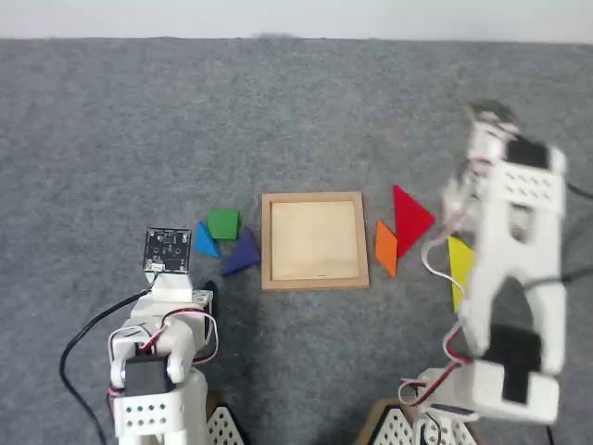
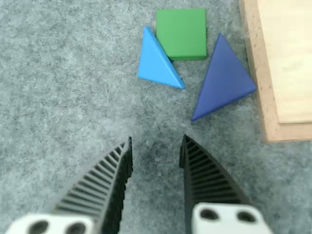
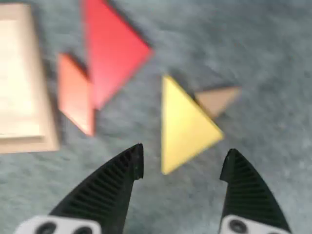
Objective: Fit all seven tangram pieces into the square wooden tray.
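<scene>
Open carpet (image 1: 306,120) before and behind the tray (image 1: 266,241), purple triangle (image 1: 244,252) and orange piece (image 1: 386,247) close beside its flanks

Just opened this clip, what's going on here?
Nothing is gripped, and no piece is in the wooden tray. The left gripper hangs open over the carpet, short of the light blue triangle, green square and dark blue triangle. The right gripper hangs open over the yellow triangle, with the red triangle, orange piece and a tan piece close by.

I seem to be at a lab bench: a table (image 1: 306,111) clad in grey fabric (felt or carpet), a plain pale wall (image 1: 296,17) along its far edge.
</scene>
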`<action>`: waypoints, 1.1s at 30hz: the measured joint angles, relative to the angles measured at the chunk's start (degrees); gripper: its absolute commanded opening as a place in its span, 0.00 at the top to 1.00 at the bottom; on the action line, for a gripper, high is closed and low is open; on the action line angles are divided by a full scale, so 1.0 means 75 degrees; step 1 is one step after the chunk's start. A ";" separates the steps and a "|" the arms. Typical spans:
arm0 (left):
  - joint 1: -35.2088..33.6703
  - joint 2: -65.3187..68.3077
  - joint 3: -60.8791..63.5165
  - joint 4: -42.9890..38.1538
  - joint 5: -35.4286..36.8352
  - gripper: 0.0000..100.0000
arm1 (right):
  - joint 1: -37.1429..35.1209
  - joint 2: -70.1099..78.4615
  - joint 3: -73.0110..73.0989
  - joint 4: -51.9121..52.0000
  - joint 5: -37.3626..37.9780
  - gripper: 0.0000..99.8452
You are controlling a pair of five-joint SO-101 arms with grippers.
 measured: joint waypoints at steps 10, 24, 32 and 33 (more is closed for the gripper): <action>0.0000 0.0000 0.0000 0.0000 0.0000 0.85 | 0.0422 -0.1254 0.3130 -0.1512 0.1618 0.71; 0.0000 0.0000 0.0000 0.0000 0.0000 0.85 | -0.0363 -0.1008 0.3095 -0.1594 0.1758 0.64; 0.0000 0.0000 0.0000 0.0000 0.0000 0.85 | -0.0586 -0.1336 0.3095 -0.1559 0.1922 0.64; 0.0000 0.0000 0.0000 0.0000 0.0000 0.85 | -0.0586 -0.1336 0.3095 -0.1559 0.2004 0.64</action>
